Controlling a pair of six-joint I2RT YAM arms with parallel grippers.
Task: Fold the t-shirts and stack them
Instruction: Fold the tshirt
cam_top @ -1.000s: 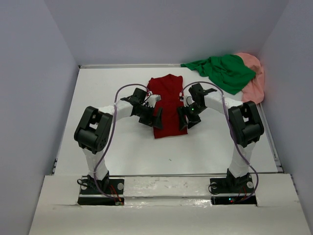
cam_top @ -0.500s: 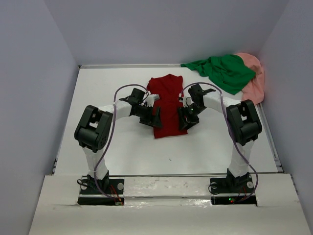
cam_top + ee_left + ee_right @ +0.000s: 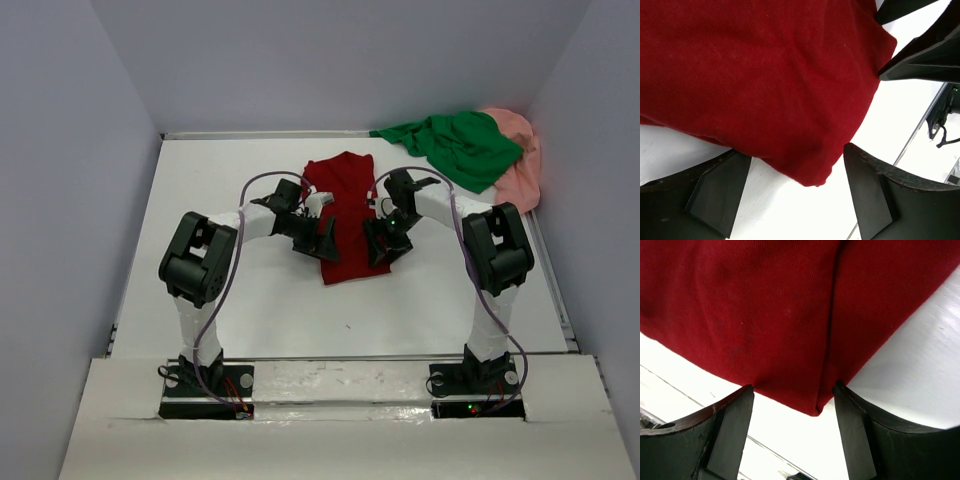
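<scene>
The dark red t-shirt (image 3: 346, 215) lies on the white table as a long narrow folded strip, its near end towards the arms. My left gripper (image 3: 322, 240) is open at the shirt's near left corner (image 3: 812, 175), one finger on each side of it. My right gripper (image 3: 380, 243) is open at the near right corner (image 3: 815, 407), its fingers straddling the folded edge. The bright green t-shirt (image 3: 455, 145) lies crumpled at the far right, on top of the salmon pink t-shirt (image 3: 520, 165).
White walls close the table on the left, back and right. The white table surface (image 3: 230, 290) spreads around the shirt. The right gripper's fingers (image 3: 920, 55) show in the left wrist view at upper right.
Both grippers have moved a little to the right, at the red shirt's near corners. The shirt's near end has shifted slightly.
</scene>
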